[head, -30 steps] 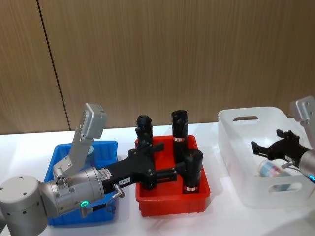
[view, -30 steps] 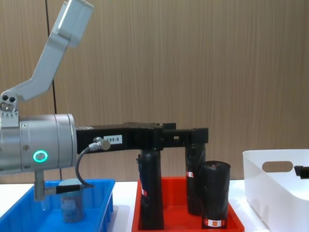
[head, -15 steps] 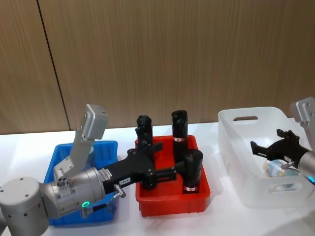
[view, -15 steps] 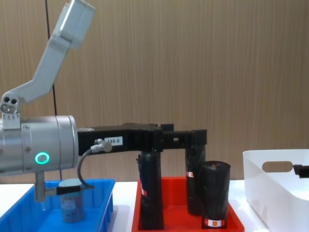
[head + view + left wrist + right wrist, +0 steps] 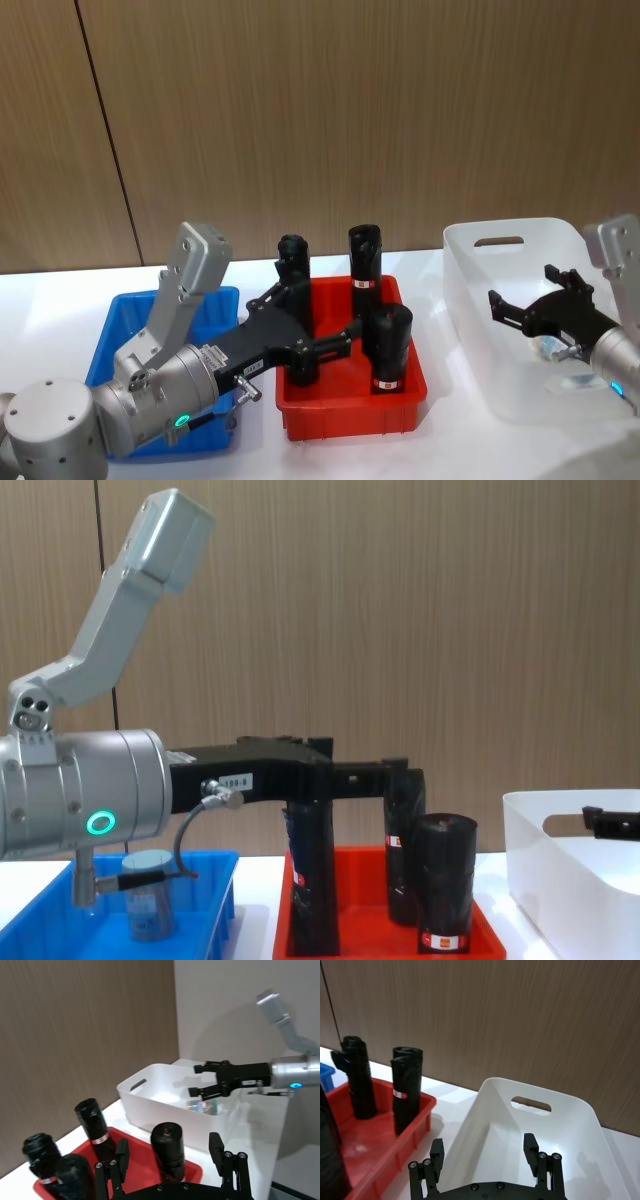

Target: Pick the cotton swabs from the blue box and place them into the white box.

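The head camera looks forward and down on the tabletop (image 5: pixel 450 450), taking in the blue box (image 5: pixel 215 300), red tray (image 5: pixel 340 420) and white box (image 5: pixel 475 300) in a row. The chest camera sits low and close, seeing them side-on. The left wrist camera looks past the left hand (image 5: pixel 167 1145), the right past the right hand (image 5: pixel 482 1142); both share the red tray and white box.

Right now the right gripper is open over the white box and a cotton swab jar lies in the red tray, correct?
No: the jar lies in the white box, as the left wrist view shows. The right gripper is indeed open over it.
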`<action>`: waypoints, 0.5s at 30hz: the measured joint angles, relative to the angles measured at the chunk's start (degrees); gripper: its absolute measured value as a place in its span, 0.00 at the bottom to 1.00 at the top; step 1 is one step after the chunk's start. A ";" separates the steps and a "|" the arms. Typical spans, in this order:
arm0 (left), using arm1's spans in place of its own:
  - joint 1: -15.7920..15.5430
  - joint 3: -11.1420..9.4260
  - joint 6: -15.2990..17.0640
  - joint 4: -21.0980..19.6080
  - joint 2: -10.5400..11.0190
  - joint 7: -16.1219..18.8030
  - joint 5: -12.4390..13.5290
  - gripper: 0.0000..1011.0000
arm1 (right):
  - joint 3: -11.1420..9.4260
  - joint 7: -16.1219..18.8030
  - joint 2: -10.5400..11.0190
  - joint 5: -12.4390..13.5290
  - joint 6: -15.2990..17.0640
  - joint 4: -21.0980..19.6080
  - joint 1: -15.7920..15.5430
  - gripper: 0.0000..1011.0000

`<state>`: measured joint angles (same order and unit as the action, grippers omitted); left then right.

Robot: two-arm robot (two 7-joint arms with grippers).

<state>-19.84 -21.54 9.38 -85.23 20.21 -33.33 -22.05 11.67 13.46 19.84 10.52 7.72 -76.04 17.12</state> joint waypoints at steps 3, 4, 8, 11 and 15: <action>0.32 -0.22 -0.42 -0.39 0.08 1.63 0.52 0.99 | 0.08 -0.62 -0.04 0.40 -0.41 -1.68 -1.16 0.99; 0.56 -0.39 -0.71 -0.69 0.14 2.76 0.90 0.99 | 0.14 -1.07 -0.05 0.62 -0.68 -2.78 -2.01 0.99; 1.13 -0.82 -1.49 -1.42 0.29 5.70 1.84 0.99 | 0.29 -2.20 -0.12 1.37 -1.32 -5.76 -4.06 0.99; 1.54 -1.16 -2.12 -1.97 0.41 8.09 2.61 0.99 | 0.41 -3.05 -0.17 1.88 -1.84 -7.96 -5.65 0.99; 2.07 -1.55 -2.82 -2.65 0.56 10.85 3.53 0.99 | 0.57 -4.13 -0.23 2.56 -2.51 -10.90 -7.75 0.99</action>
<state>-17.77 -23.09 6.56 -87.88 20.77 -22.48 -18.52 12.24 9.33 19.62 13.08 5.21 -86.94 9.36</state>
